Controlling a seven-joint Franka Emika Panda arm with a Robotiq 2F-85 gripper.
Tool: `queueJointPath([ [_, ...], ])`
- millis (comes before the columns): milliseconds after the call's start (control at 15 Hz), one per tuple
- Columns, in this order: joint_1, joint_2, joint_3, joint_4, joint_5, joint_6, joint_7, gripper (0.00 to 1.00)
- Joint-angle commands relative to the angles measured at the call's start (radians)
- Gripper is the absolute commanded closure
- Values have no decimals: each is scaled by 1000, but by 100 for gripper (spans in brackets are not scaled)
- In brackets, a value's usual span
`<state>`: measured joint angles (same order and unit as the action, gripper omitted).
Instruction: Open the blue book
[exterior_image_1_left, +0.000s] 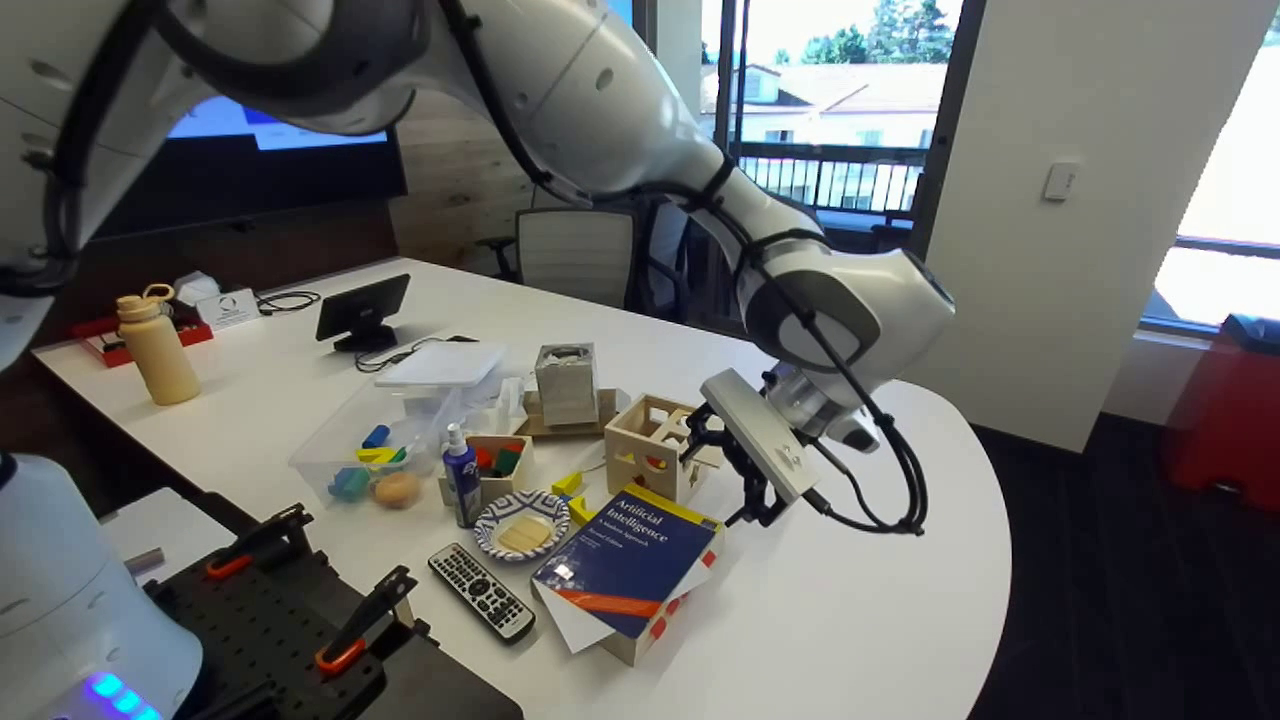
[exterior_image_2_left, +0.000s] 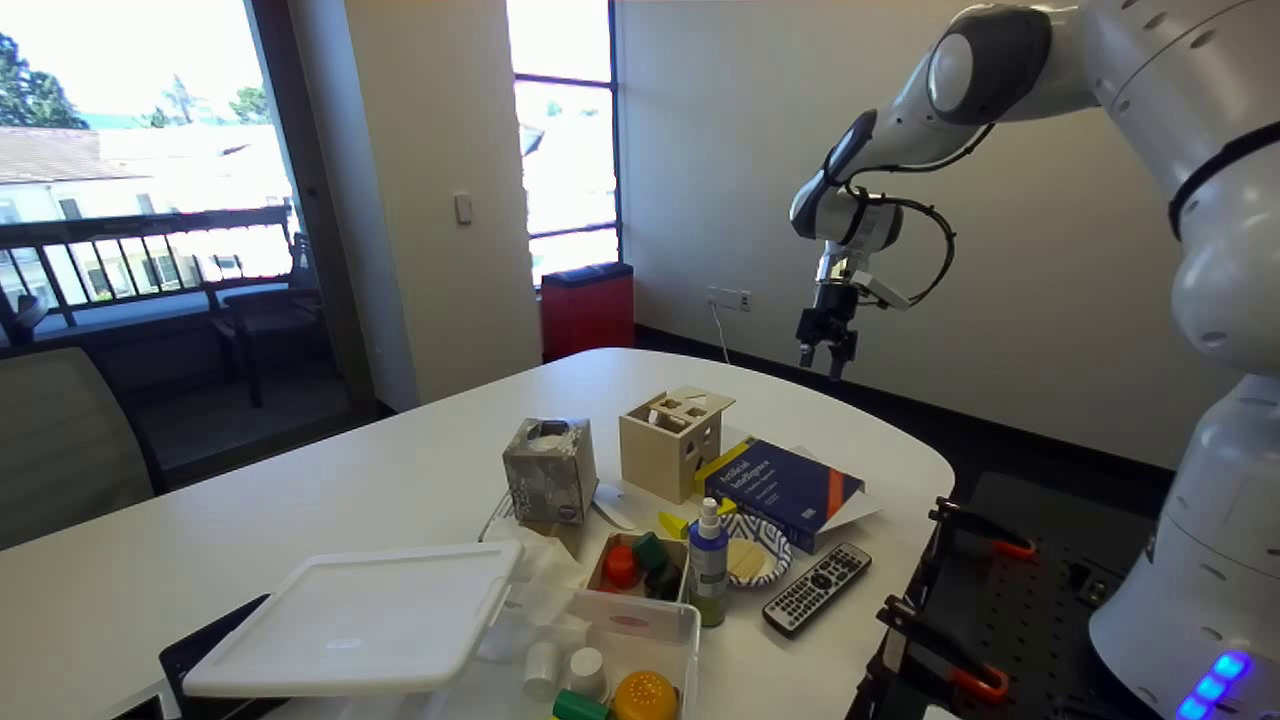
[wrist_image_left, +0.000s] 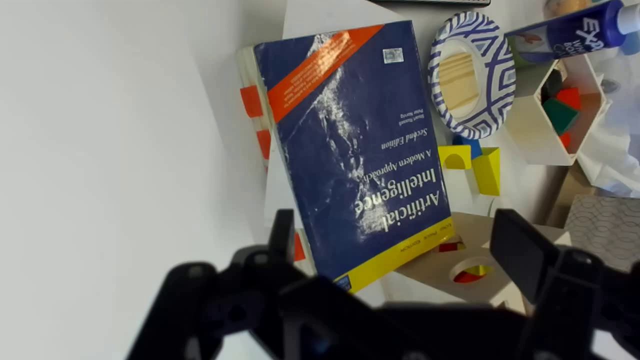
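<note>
One thick, dark blue rectangular book (wrist_image_left: 360, 150), closed; my black two-fingered tool (exterior_image_2_left: 821, 366) raised and empty

The book lies cover up on the smooth white tabletop (exterior_image_1_left: 850, 600), its glossy surface crossed by an orange stripe and ending in a yellow band. My tool hangs well above the tabletop, fingers (wrist_image_left: 522, 250) wide apart, which I judge leaves room to take a cover edge. Loose white paper sheets (exterior_image_1_left: 575, 622) jut out and look tucked under the cover, perhaps to give me a lip for lifting. Red patches (wrist_image_left: 251, 101) mark the cream page side, so I would lift there.

Opposite, a round bowl (wrist_image_left: 500, 95) with blue-and-white zigzags, holding a ribbed tan piece (wrist_image_left: 457, 84), sits where the cover may fall. Just beside the yellow band stands a pale wooden box (exterior_image_2_left: 655, 455) with cut-out shapes; near the striped end lies a long black remote control (exterior_image_1_left: 482, 592).
</note>
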<state>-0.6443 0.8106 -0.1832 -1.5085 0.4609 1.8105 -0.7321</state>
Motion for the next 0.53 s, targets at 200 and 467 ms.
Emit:
queueJointPath([
  [200,-80,253,80,240,-41,-89,146,0],
  [467,-97,347,109,307,-64,-120,202,0],
])
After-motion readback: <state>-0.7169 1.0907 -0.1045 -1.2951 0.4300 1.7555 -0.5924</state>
